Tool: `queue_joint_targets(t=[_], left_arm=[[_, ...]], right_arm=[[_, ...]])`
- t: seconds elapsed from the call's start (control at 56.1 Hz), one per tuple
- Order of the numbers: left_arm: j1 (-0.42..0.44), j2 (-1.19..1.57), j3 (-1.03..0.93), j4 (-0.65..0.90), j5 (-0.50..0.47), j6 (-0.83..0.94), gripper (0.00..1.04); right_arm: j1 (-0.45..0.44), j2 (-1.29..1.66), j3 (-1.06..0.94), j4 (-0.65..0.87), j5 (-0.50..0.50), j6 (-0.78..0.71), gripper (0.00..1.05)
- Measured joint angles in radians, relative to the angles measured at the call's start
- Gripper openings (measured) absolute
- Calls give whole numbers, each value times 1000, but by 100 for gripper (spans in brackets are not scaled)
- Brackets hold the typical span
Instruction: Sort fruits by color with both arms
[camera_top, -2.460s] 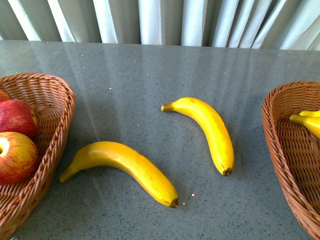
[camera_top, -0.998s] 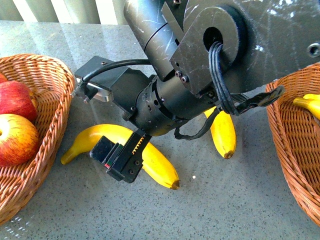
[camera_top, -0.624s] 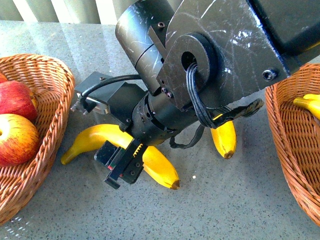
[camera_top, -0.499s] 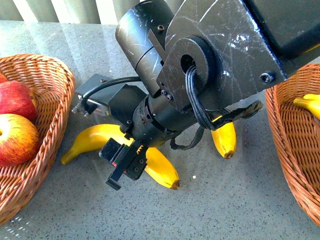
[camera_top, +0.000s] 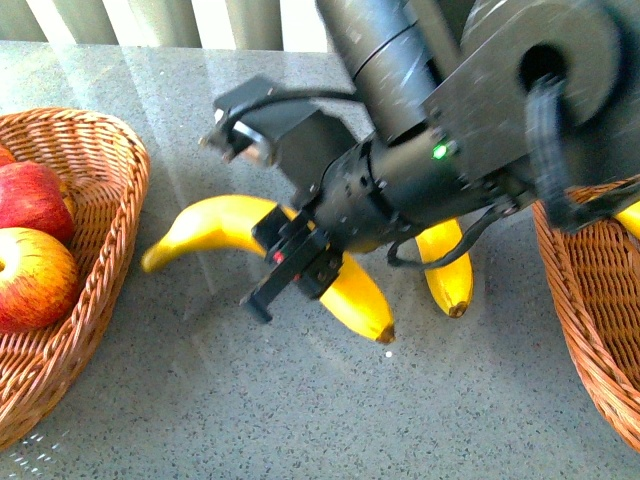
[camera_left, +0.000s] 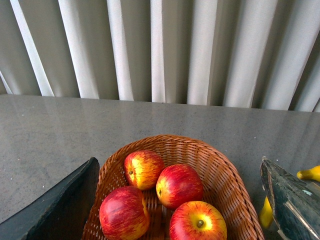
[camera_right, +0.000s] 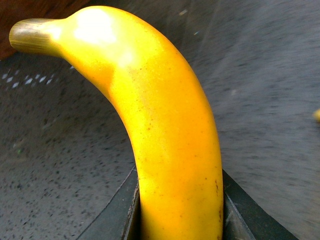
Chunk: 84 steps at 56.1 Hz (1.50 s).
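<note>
Banana (camera_top: 215, 222) near the desk's middle sits under the big right arm (camera_top: 480, 150), bound I'd guess for the right-edge basket (camera_top: 580, 300), with the right gripper (camera_top: 285, 280) pinching its midsection, probably for balance.

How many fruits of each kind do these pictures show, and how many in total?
Apples: 4, in the left basket
Bananas: 3, one held, one on the table, one partly seen in the right basket
Total: 7
</note>
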<state>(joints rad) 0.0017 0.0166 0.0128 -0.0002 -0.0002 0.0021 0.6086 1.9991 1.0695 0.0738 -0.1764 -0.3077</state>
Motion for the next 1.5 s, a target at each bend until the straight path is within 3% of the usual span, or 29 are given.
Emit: queue_joint_targets(t=[0.178,0.321,0.606,0.909,1.176,1.497], left_arm=[[0,0,0,0,0,0,96],[0,0,0,0,0,0,96],[0,0,0,0,0,0,96],[0,0,0,0,0,0,96],[0,0,0,0,0,0,96],[0,0,0,0,0,0,96]], right_arm=[[-67,-157,-87,110,122,65,28],[-124,-283,-180,170,161,118,28],[-411,-545,-388,131,368,487,28],[-497,-521,-397,80,412,682,28],[-510,-455,-444,83,398,734,28],[-505,-443,-446,88,438,712,80]])
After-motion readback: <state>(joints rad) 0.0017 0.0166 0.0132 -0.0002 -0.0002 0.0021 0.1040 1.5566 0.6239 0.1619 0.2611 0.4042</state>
